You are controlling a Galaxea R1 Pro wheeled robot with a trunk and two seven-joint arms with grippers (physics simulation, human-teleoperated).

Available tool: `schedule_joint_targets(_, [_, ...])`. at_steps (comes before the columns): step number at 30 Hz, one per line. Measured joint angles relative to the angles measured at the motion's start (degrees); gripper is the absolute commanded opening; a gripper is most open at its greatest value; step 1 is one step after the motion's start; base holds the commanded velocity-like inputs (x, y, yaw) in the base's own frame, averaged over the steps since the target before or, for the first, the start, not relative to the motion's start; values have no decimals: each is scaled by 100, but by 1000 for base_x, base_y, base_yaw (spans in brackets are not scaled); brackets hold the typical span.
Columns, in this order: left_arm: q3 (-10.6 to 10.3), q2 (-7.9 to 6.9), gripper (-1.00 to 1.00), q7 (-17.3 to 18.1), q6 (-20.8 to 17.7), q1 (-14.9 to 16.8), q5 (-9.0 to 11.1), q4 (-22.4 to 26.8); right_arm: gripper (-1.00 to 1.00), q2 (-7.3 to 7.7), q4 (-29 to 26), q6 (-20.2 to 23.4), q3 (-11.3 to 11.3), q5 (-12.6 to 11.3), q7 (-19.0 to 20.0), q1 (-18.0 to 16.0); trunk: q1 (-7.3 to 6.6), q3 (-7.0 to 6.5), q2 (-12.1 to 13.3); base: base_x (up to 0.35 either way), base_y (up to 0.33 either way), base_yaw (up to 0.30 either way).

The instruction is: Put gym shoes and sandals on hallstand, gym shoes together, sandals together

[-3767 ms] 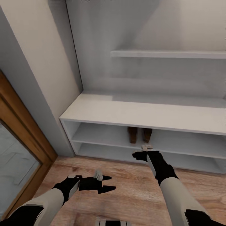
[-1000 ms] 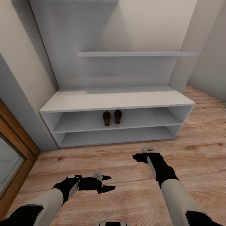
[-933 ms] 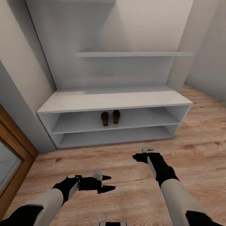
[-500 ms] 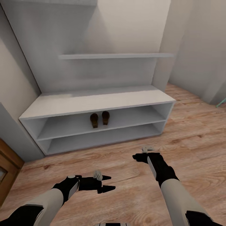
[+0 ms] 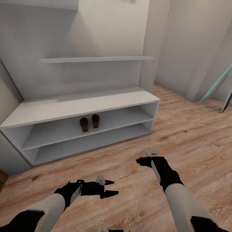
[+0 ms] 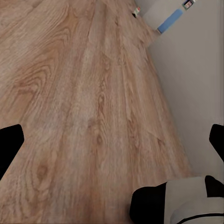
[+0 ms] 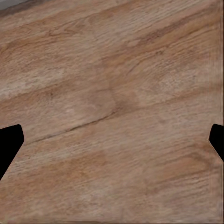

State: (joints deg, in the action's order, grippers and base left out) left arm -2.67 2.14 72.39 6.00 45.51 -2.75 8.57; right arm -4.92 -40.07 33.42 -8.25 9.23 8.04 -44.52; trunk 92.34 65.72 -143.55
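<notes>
2 sandals (image 5: 89, 122) sit side by side on the hallstand (image 5: 80, 108); no gym shoes in sight.
Left gripper (image 5: 109, 188) and right gripper (image 5: 144, 160) hang over the corridor floor (image 5: 193, 135), fingers apart, holding nothing; those teal sticks (image 5: 214, 87), maybe a leaning frame, could get bumped if the robot rolls close.

We take hallstand (image 5: 80, 108) as landmark. On its upper open tier, near middle: two sandals (image 5: 89, 122), side by side, close together. Above its base top: long shelf (image 5: 96, 59) on back panel. Before hallstand: corridor floor (image 5: 193, 135), spreading off to its right. Above floor, well apart from hallstand front: left gripper (image 5: 111, 188) and right gripper (image 5: 141, 160), right one nearer hallstand. Far right of hallstand: leaning poles (image 5: 214, 88) by wall.
</notes>
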Motion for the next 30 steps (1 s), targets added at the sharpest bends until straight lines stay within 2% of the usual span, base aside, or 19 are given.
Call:
schedule_joint_targets(9, [0,-1,100,-2,-7,0,0,0,100,1,-1,0,0,0,0,3,-1,-47,0,-11,0,-270])
schedule_joint_targets(26, [2,-1,100,-6,-9,0,1,0,100,8,-1,0,-4,-1,-1,3,-45,-512,22,0,0,-270])
schedule_joint_targets(30, [5,-3,100,-6,-9,0,5,0,100,8,-1,0,-8,0,-1,4,-45,-534,23,0,0,-270])
